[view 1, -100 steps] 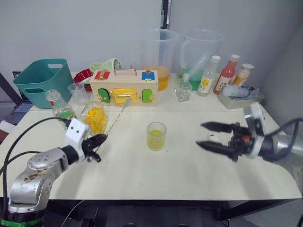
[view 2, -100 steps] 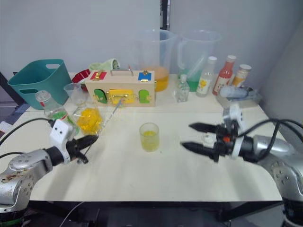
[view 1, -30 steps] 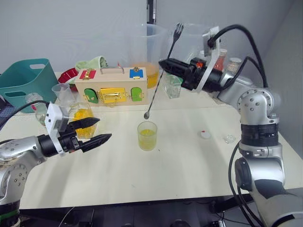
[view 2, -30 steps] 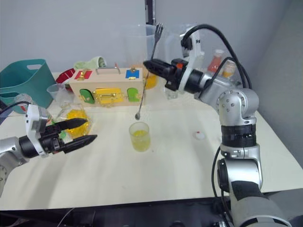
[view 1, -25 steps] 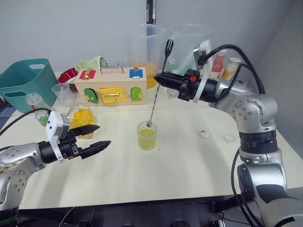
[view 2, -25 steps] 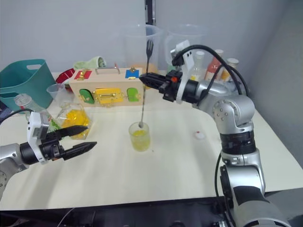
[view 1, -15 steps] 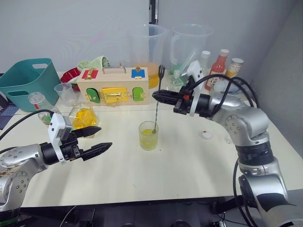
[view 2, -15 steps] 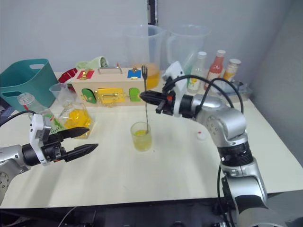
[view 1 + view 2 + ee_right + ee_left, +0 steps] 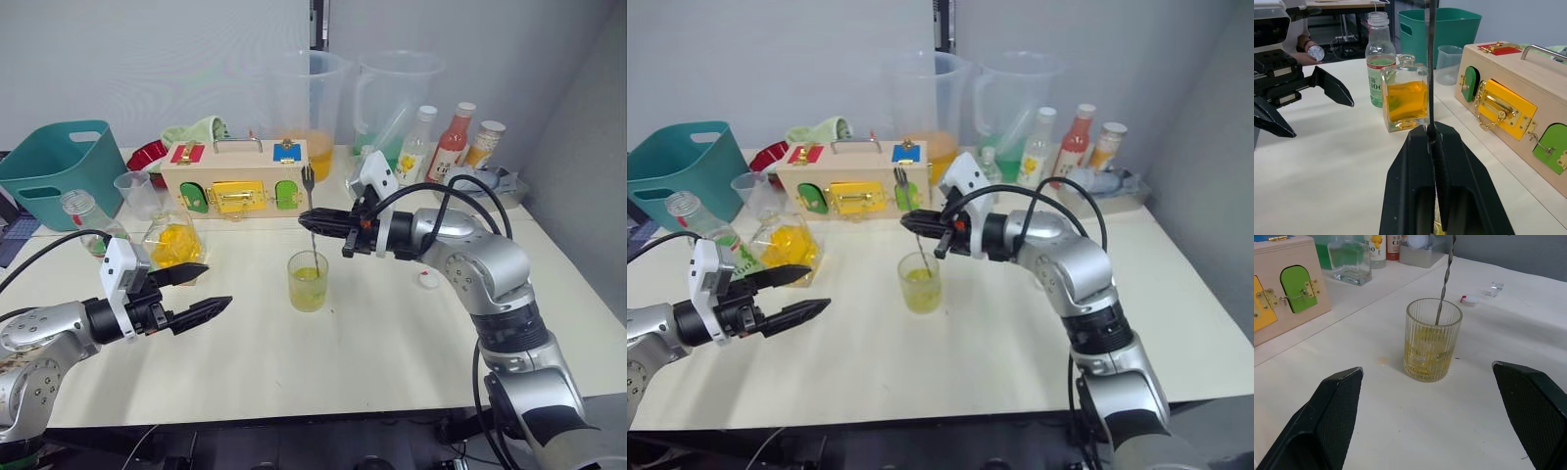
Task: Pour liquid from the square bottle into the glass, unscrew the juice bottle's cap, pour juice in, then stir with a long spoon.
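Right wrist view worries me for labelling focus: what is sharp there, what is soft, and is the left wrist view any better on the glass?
Right wrist view: the right gripper looms large and soft, while the square bottle and juice bottle behind read crisply. Left wrist view: the glass and the long spoon stem are sharp, with ribbing visible.

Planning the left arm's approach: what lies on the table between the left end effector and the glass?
Nothing: in the left wrist view only bare table separates the open left end effector from the glass.
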Controlling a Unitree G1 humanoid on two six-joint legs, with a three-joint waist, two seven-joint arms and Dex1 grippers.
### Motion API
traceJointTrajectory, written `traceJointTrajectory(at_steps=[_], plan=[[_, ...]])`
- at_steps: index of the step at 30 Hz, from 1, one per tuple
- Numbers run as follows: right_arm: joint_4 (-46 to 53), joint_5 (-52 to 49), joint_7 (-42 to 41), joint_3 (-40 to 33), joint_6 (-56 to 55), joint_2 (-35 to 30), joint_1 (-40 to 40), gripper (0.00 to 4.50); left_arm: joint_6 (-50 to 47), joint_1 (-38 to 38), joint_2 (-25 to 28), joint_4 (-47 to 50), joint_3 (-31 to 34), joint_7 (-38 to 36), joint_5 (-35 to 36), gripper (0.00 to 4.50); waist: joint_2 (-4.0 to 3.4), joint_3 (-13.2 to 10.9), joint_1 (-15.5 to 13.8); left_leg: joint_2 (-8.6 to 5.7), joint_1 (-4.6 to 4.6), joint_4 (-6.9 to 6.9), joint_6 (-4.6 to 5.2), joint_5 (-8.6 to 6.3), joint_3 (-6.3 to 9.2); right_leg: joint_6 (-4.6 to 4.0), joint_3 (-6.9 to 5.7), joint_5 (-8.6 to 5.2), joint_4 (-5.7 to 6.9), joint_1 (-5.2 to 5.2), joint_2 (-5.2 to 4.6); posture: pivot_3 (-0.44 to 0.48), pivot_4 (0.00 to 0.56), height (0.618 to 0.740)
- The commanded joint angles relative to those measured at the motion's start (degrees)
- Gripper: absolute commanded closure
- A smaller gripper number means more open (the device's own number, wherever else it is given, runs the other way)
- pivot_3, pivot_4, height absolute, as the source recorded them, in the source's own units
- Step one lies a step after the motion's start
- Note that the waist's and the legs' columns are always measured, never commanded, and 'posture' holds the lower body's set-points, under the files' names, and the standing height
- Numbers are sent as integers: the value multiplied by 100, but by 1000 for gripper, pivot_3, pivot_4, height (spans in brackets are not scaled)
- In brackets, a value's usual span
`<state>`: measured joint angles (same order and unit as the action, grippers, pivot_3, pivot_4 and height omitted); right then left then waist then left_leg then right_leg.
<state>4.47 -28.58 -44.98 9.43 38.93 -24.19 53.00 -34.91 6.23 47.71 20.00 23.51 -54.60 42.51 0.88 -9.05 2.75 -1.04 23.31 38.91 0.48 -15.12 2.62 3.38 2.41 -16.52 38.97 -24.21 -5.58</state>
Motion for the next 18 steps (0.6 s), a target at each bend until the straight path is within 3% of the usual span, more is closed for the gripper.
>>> traceJointTrajectory(at_steps=[1,7,18], plan=[[-35,171,-52,-24,-262,91,166,4500,167,8,33,160,93,42,-27,13,0,0,-4,0,0,0,0,0,1,0,0,0,1,0,1,0,150,740],[-276,831,-126,154,-862,53,314,4500,208,26,-12,217,62,157,-96,13,0,0,-8,-2,1,1,-1,1,1,0,-1,0,1,0,-1,0,150,740],[-575,803,-370,162,-1110,711,669,4500,320,-68,-163,286,-1,321,-91,13,0,0,7,-1,0,0,-8,4,2,-1,-1,0,3,-2,4,0,150,740]])
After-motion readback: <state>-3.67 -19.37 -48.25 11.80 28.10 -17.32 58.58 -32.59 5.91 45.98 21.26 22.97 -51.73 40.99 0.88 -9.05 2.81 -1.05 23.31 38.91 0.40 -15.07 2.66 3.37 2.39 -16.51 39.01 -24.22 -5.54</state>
